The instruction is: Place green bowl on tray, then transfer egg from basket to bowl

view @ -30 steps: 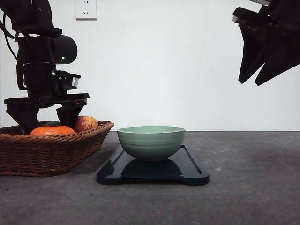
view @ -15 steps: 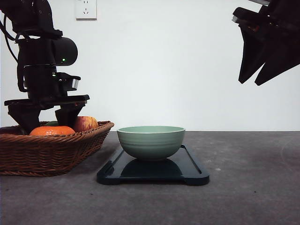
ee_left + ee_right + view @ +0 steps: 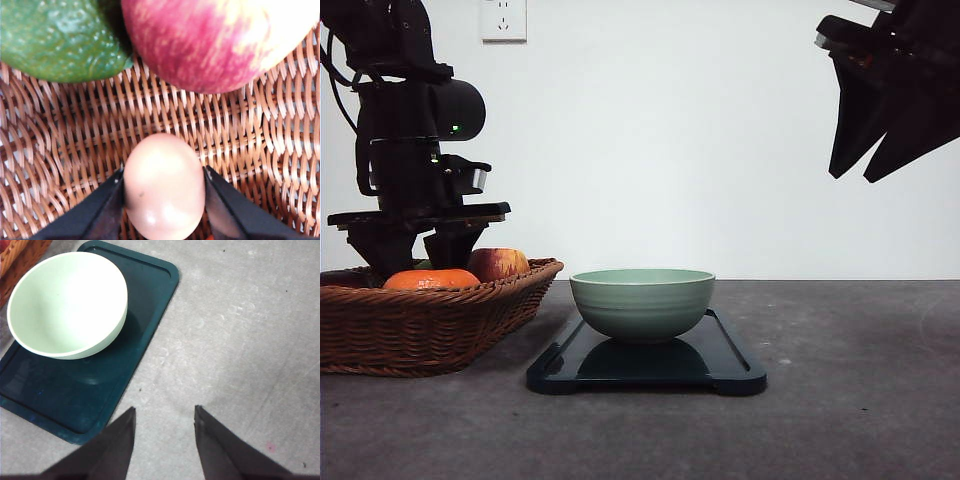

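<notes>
The pale green bowl (image 3: 642, 302) stands upright on the dark tray (image 3: 720, 365) in the middle of the table; it covers the half of the tray nearer the basket (image 3: 65, 305). The brown wicker basket (image 3: 420, 325) sits at the left. Inside it my left gripper (image 3: 415, 250) reaches down. In the left wrist view the tan egg (image 3: 164, 185) lies on the weave between both fingers, which press its sides, with my left gripper (image 3: 164, 174) shut on it. My right gripper (image 3: 868, 170) hangs open high at the right, above bare table beside the tray (image 3: 75, 405).
A red-yellow apple (image 3: 500, 263), an orange (image 3: 430, 280) and a dark green fruit (image 3: 55, 40) lie in the basket close to the egg. Grey tabletop (image 3: 850, 380) stretches right of the tray. A white wall with a socket (image 3: 503, 18) stands behind.
The left gripper's fingers have drawn closer together inside the basket. The right arm, bowl and tray have not moved.
</notes>
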